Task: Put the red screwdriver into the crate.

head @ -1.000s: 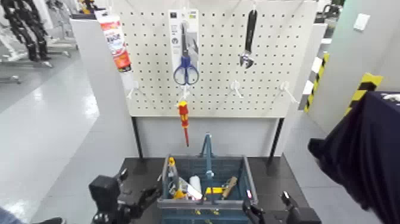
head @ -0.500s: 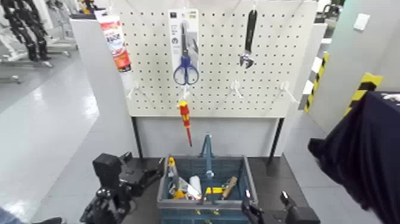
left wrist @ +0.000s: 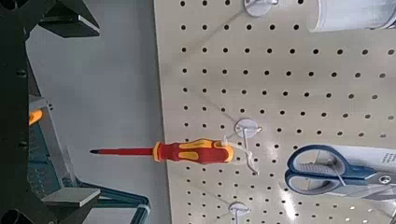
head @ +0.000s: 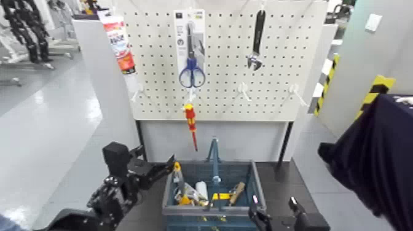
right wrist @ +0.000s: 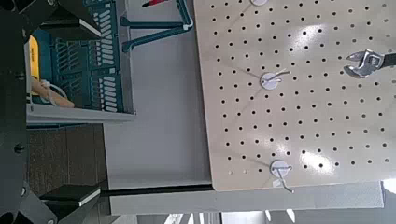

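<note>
- White-and-red tube (head: 118,44): hangs on the pegboard (head: 221,92), high above the crate (head: 260,184) and out beyond its left side.
- Left gripper (head: 157,156): just beside the crate's far left corner, below the level of the hanging screwdriver. Its fingers are spread wide, with nothing between them in their grip; they do not touch the screwdriver.
- Loose things inside the crate: a yellow-topped tool (head: 177,167) stands by the left wall, a white roll-like thing (head: 201,189) lies to the right of it, and a yellow piece (head: 220,196) lies nearer the middle.
- Red screwdriver (head: 191,126): hangs from a pegboard hook above the crate, left of its blue handle (head: 215,161), yellow-banded grip up and thin shaft pointing down, clear of the rim.
- Blue-handled scissors (head: 192,75): on their card, higher above the crate than the screwdriver.
- Adjustable wrench (head: 255,52): hangs high above the crate's right side.
- Right gripper (head: 275,201): beside the crate's near right corner, fingers apart and holding nothing.
- Dark cloth (head: 378,156): well apart, right of the crate.
</note>
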You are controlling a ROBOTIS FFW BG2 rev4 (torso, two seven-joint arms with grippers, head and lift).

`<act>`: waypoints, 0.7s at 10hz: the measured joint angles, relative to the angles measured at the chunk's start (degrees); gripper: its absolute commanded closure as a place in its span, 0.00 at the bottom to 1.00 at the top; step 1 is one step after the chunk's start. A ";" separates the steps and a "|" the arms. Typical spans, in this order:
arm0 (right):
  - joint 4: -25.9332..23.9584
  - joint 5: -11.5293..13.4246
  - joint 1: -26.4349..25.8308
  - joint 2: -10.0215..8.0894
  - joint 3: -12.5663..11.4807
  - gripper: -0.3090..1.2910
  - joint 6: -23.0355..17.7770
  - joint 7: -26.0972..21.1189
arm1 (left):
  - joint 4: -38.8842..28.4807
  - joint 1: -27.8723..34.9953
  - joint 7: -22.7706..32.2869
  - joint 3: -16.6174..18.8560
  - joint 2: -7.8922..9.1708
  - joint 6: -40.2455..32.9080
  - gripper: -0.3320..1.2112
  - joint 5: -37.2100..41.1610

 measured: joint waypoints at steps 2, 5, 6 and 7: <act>0.08 -0.01 -0.08 0.00 0.09 0.28 0.00 0.00 | 2.43 -3.19 -2.71 -0.93 0.58 0.91 0.28 0.97; 0.16 -0.15 -0.18 0.00 0.24 0.28 -0.04 0.02 | 6.52 -7.49 -5.21 -2.14 1.16 0.33 0.28 1.51; 0.20 -0.22 -0.19 0.00 0.27 0.28 -0.12 0.08 | 7.98 -8.96 -6.44 -2.41 1.24 0.20 0.28 2.03; 0.24 -0.24 -0.25 0.00 0.34 0.28 -0.20 0.09 | 9.40 -10.35 -7.82 -2.90 1.25 0.10 0.28 2.74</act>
